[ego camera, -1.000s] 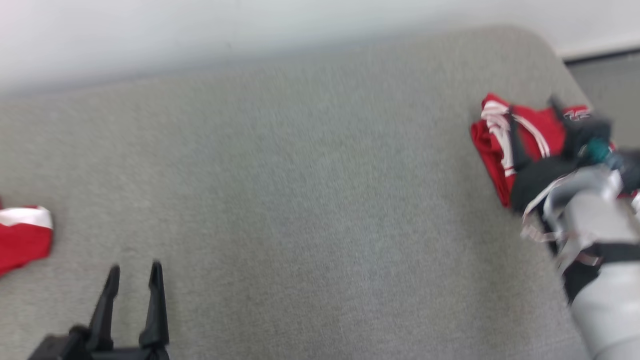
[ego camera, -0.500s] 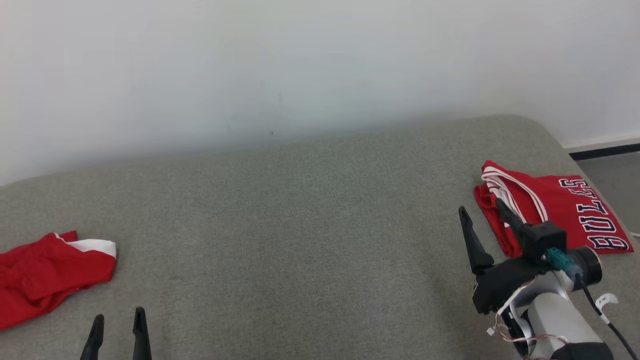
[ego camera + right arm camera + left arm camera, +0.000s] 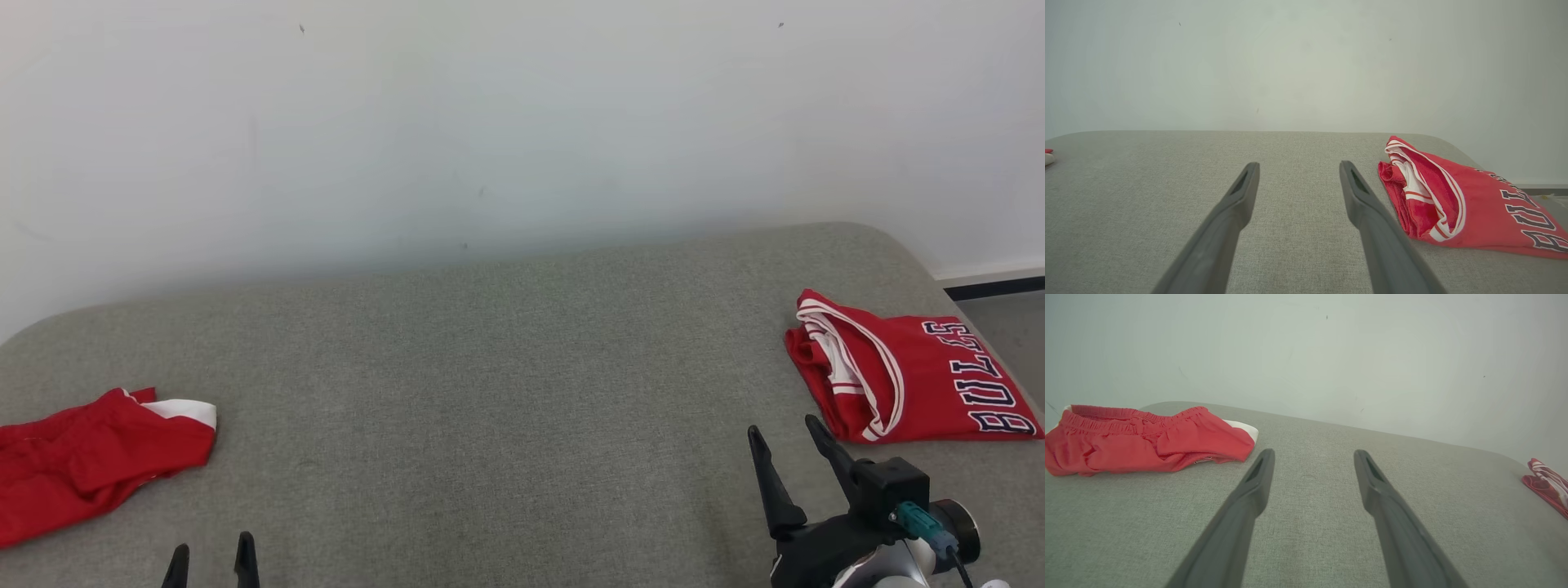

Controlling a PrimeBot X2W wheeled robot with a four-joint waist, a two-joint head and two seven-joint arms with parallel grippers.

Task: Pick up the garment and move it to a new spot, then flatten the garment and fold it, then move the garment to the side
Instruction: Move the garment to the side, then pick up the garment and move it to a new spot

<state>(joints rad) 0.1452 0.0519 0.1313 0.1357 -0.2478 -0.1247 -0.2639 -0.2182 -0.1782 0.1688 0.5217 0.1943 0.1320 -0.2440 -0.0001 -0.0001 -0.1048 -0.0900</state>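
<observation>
Right hand: the right hand (image 3: pixel 780 425) is at the lower right of the head view, fingers spread apart and holding nothing, near the front corner of the jersey (image 3: pixel 906 384) but not touching it.
Left hand: the left hand (image 3: pixel 211 543) is at the lower left edge, fingers also apart and empty, over bare grey cloth.
Folded garment: the red jersey lies folded at the far right of the tabletop (image 3: pixel 490 392), lettering up. I judge this one finished.
Crumpled garment: the red shorts (image 3: pixel 90 457) lie bunched at the left edge and are probably next.
Risk, right side: the jersey sits close to the tabletop's border, so a brush from the right fingers could open the fold or push it off.
Risk, left side: the shorts are bunched, so a pinch may catch one layer only and lift them twisted.
Around: a white wall (image 3: pixel 490 122) behind and a strip of floor (image 3: pixel 1012 327) at the right.
In the way: only bare cloth lies between the left hand and the shorts.
</observation>
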